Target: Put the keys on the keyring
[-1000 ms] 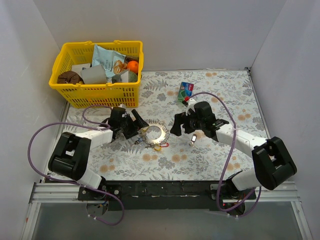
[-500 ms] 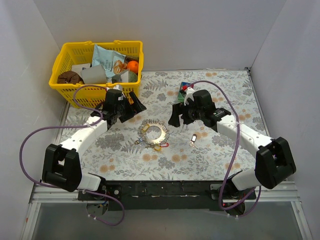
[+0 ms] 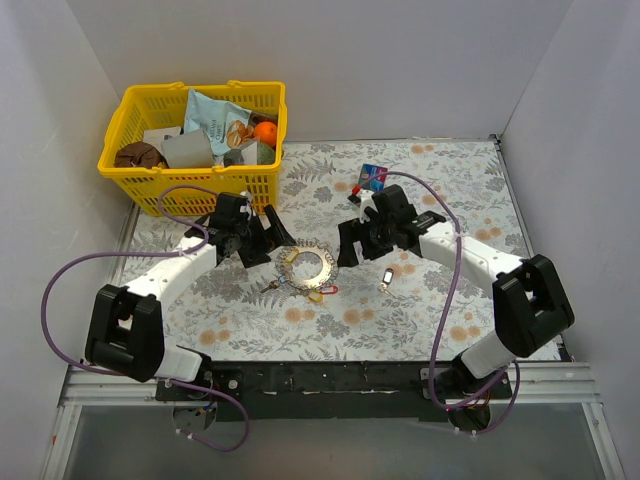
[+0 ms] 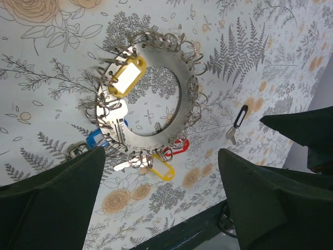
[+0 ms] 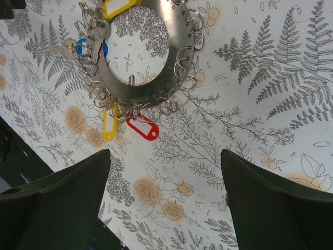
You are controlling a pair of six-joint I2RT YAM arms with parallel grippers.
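Note:
The keyring (image 3: 308,267) lies flat on the flowered cloth, with yellow, red and blue tagged keys hanging on its small rings. It shows in the left wrist view (image 4: 156,138) and the right wrist view (image 5: 151,94). A loose key with a dark tag (image 3: 387,276) lies just right of it, also in the left wrist view (image 4: 237,119). My left gripper (image 3: 272,243) (image 4: 161,152) is open and empty, above the ring's left side. My right gripper (image 3: 347,248) (image 5: 165,153) is open and empty, above its right side.
A yellow basket (image 3: 150,190) full of groceries stands at the back left, just behind the left arm. A small blue and green packet (image 3: 372,178) lies behind the right gripper. White walls close the table on three sides.
Half a second ago both grippers were pulled back toward the far side; now both have come nearer the keyring again. The ring and the loose key have not moved.

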